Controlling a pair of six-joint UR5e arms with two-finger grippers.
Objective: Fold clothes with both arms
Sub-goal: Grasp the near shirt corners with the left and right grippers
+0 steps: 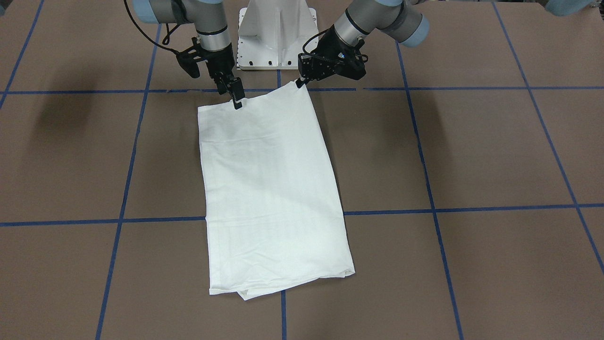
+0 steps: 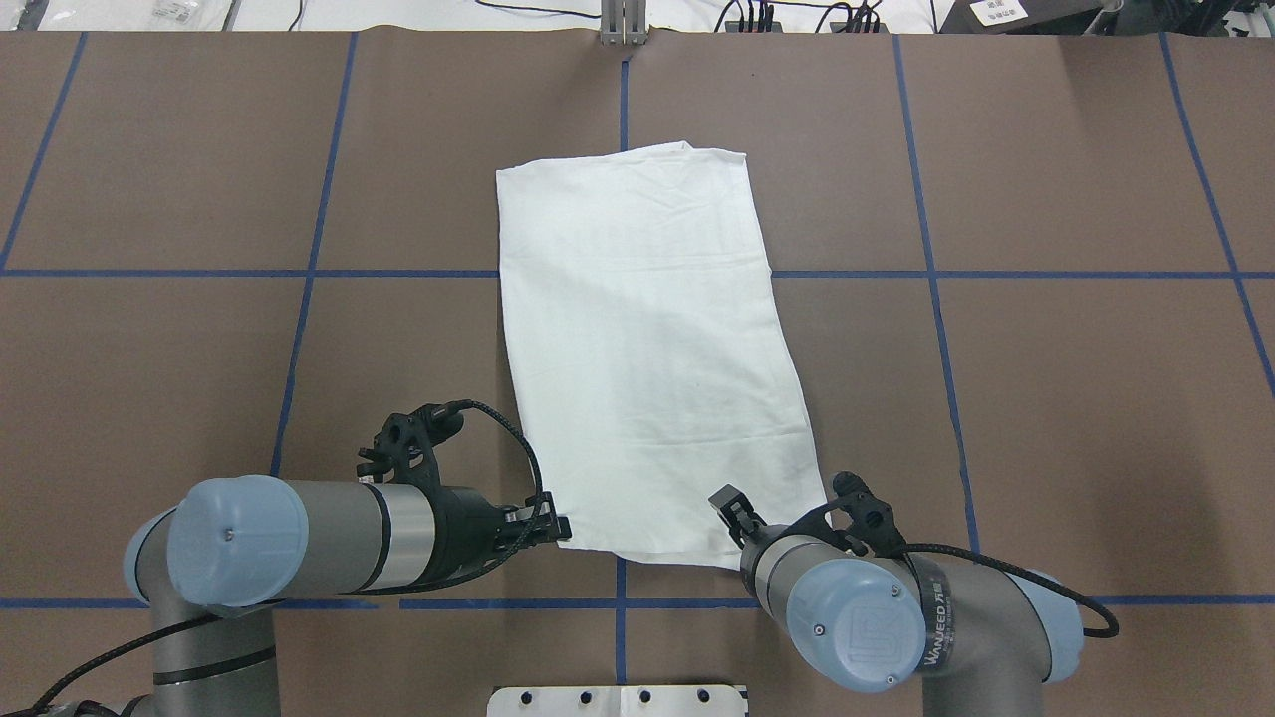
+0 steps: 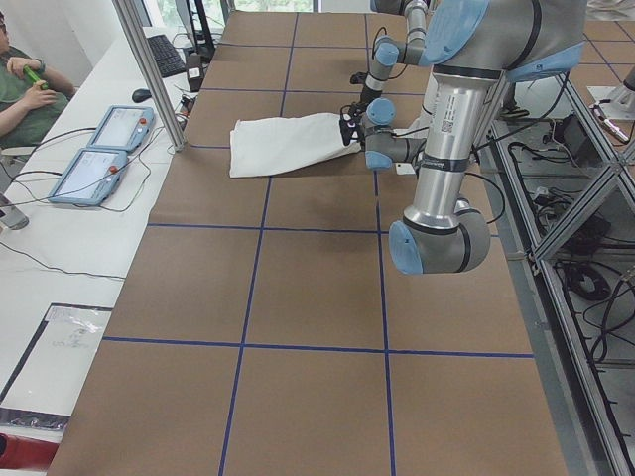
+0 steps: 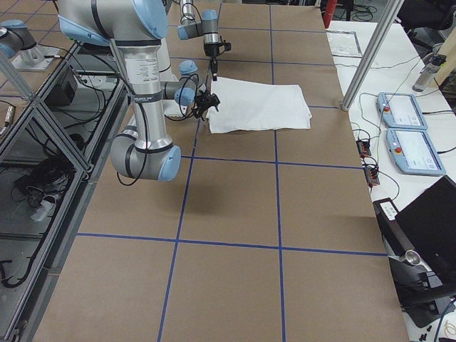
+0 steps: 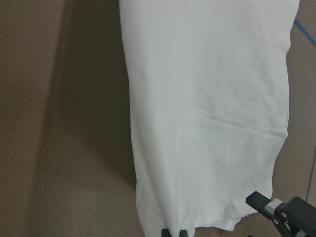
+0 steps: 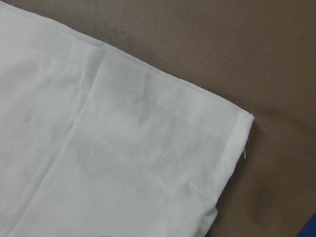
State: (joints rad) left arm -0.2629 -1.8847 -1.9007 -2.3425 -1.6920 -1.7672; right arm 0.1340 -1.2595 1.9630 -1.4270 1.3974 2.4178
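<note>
The white T-shirt (image 1: 269,189) lies folded into a long rectangle in the middle of the table, plain side up; no print or neck shows. It also shows in the overhead view (image 2: 647,349) and both wrist views (image 5: 207,123) (image 6: 123,148). My left gripper (image 1: 299,84) (image 2: 560,528) is shut on the shirt's near corner on my left. My right gripper (image 1: 237,100) (image 2: 732,506) is open at the near edge by the other corner. Only the left one holds the hem just above the table, close to my base.
The white pedestal (image 1: 277,33) stands right behind the grippers. Blue tape lines cross the brown table (image 2: 1046,398). Two control pendants (image 3: 104,149) and an aluminium post (image 3: 149,69) are at the far edge, with an operator (image 3: 20,89) seated beyond.
</note>
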